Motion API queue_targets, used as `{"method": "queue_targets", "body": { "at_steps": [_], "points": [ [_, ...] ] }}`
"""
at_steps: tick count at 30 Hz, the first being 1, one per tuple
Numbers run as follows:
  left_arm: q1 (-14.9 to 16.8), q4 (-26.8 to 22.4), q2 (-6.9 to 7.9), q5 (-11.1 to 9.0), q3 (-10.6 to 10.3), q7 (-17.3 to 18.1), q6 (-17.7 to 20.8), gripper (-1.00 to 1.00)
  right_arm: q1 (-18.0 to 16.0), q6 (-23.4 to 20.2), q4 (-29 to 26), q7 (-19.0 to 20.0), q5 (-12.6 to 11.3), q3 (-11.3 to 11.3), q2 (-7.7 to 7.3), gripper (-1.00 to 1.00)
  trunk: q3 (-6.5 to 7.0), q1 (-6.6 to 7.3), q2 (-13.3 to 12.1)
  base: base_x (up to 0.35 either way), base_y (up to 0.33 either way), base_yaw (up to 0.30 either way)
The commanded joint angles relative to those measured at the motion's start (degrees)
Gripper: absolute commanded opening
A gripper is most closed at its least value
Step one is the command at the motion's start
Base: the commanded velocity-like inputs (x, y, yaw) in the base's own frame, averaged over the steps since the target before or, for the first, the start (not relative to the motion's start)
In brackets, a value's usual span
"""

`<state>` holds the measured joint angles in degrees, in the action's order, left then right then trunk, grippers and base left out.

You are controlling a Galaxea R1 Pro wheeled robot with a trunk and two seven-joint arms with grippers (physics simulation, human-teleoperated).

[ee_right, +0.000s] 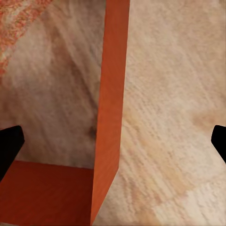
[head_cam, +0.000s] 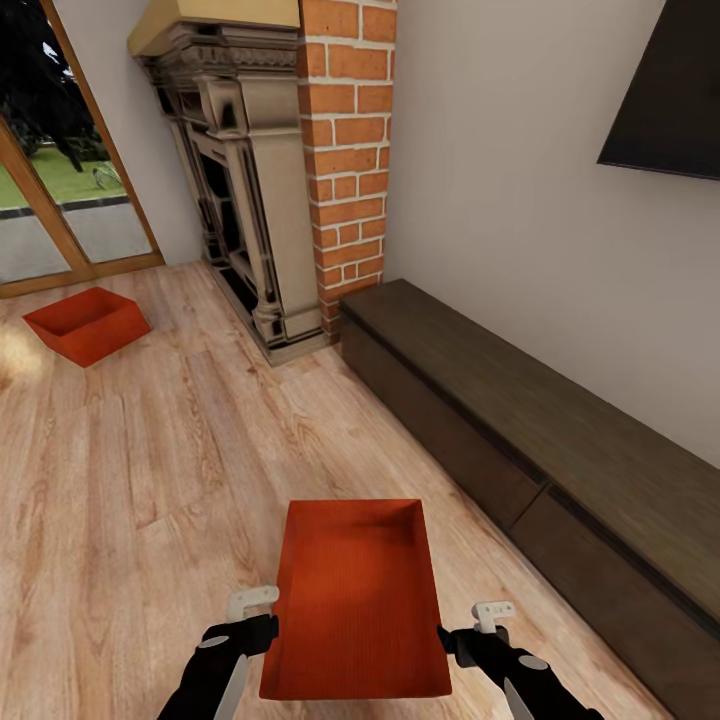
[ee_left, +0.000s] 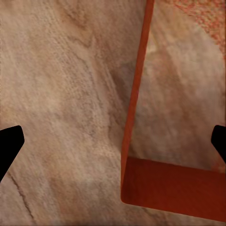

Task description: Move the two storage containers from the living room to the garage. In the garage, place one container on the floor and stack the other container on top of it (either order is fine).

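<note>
One orange-red storage container [head_cam: 355,600] sits low in the head view, just in front of me on the living room's light wood floor [head_cam: 180,450]. My left gripper [head_cam: 268,625] is at its left wall and my right gripper [head_cam: 452,638] is at its right wall. In the left wrist view the thin orange wall [ee_left: 136,94] stands between the spread dark fingertips [ee_left: 9,146] of the left gripper [ee_left: 113,141]. The right wrist view shows the same with the other wall [ee_right: 113,94] and the right gripper [ee_right: 113,141]. Both are open. The second container [head_cam: 87,324] rests far left near the glass door.
A carved fireplace [head_cam: 250,200] with a brick column [head_cam: 350,150] stands ahead. A long dark low cabinet [head_cam: 520,420] runs along the right wall under a wall-mounted screen [head_cam: 670,90]. A wood-framed glass door [head_cam: 50,200] is at the far left.
</note>
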<state>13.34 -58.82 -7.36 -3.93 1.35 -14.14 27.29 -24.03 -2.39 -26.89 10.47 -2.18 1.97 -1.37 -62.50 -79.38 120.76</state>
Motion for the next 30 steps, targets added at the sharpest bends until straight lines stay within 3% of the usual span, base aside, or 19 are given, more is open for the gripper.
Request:
{"method": "queue_targets", "body": {
  "at_steps": [1,12,27,30],
  "points": [
    [0.02,-0.09,-0.01,-0.41,0.06,-0.27,0.21,1.0,0.0,-0.25,-0.09,-0.01,-0.31,0.19,-0.05,1.0,-0.04,0.01,0.02,0.0,0.0,0.0],
    [0.02,-0.06,-0.07,-0.39,0.06,-0.19,0.21,1.0,-0.01,-0.58,-0.1,0.31,-1.66,0.59,0.0,1.0,-0.04,0.01,0.02,0.0,0.0,0.0],
    [0.02,-0.06,-0.32,-0.46,0.06,-0.19,0.25,1.0,-0.03,-0.43,-0.1,0.34,-1.68,0.74,0.05,1.0,-2.73,-3.29,6.03,0.0,0.0,0.0],
    [0.02,-0.04,-0.31,-0.45,0.06,-0.19,0.36,1.0,0.0,-0.42,-0.1,0.34,-1.68,0.75,0.05,1.0,-2.73,-3.29,6.03,0.0,0.0,0.0]
  ]
}}
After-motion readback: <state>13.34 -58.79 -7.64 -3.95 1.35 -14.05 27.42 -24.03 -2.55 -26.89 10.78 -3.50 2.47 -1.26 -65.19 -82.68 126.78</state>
